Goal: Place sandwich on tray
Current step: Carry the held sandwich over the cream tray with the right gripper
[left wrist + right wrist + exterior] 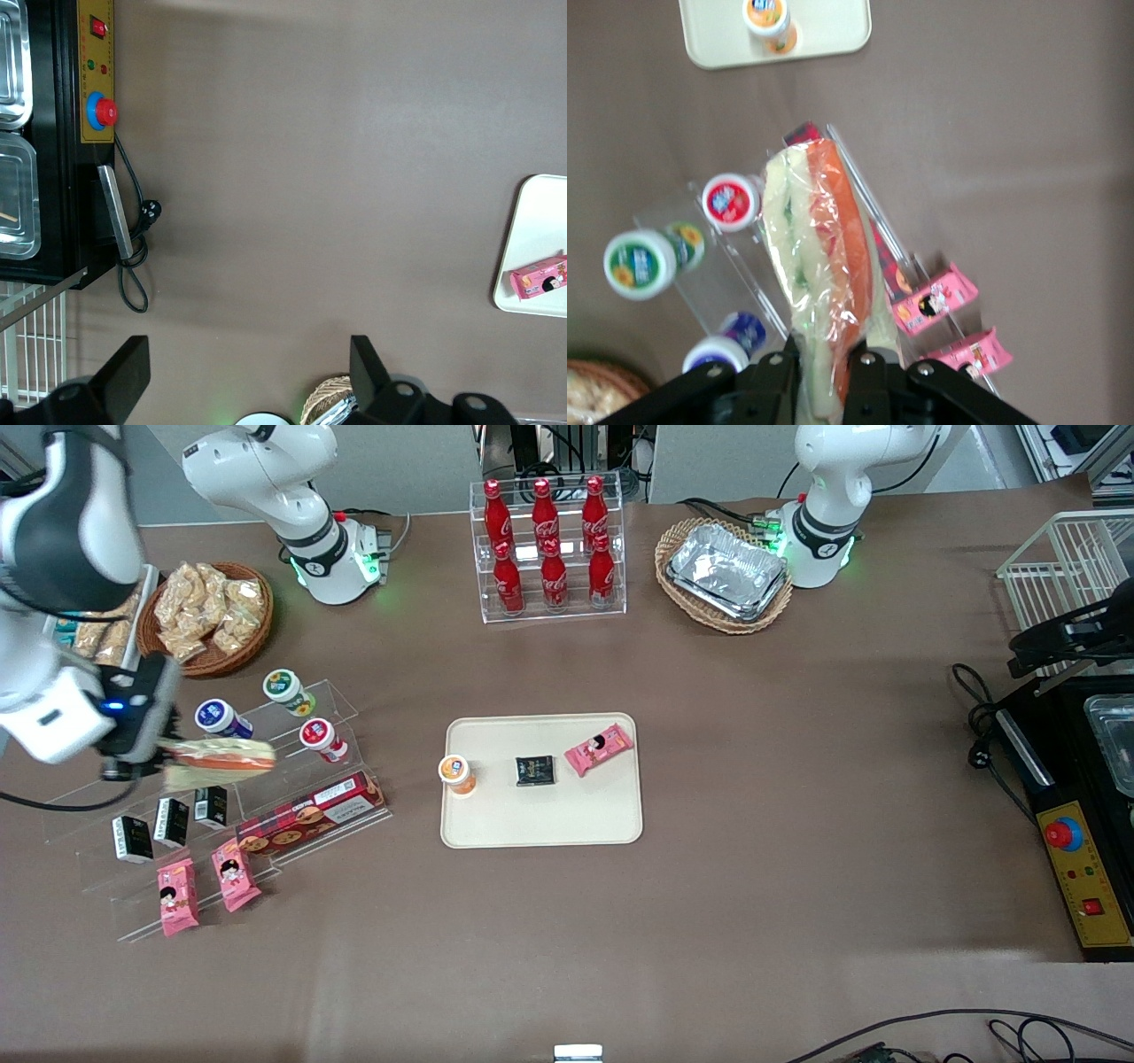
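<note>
Sandwich (221,762) is up in the air above the clear shelf (213,815), and I see my tool (824,367) pinching one end of it tight. I see the tray (542,815) flat on the desk (797,779), well apart, holding a pink snack (599,749).

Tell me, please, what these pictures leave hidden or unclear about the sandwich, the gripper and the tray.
- Sandwich: its gripped end is covered by the gripper in the right wrist view; in the front view the gripper's body hides that end.
- Tray: cut off by the picture edge in both wrist views; only the front view shows it whole.
- Small black packet on the tray: print too small to read.
</note>
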Available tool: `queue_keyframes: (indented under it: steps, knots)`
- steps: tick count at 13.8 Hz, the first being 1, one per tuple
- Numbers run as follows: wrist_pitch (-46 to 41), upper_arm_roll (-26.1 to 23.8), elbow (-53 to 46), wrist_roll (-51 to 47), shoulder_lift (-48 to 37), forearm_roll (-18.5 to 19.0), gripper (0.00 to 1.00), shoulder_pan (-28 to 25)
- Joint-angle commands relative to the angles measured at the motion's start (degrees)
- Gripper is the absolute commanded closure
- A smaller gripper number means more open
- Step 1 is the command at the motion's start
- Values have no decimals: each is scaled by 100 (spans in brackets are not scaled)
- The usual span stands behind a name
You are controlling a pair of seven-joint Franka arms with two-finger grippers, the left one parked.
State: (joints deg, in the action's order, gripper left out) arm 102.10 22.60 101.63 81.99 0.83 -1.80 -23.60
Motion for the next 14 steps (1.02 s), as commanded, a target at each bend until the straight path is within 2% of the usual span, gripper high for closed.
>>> queue_keyframes:
  steps: [1, 6, 9, 13, 14]
  knots:
    - [-129, 51, -267, -1137, 294, -92, 100, -784]
    - [309, 43, -275, -2843, 830, -321, 100, -1865]
    - [731, 43, -555, -3276, 1426, -373, 100, -2333]
    - [1047, 42, -1363, -3285, 2551, -1189, 100, -2552]
    - [1205, 43, -1530, -3294, 2815, -1295, 100, -2623]
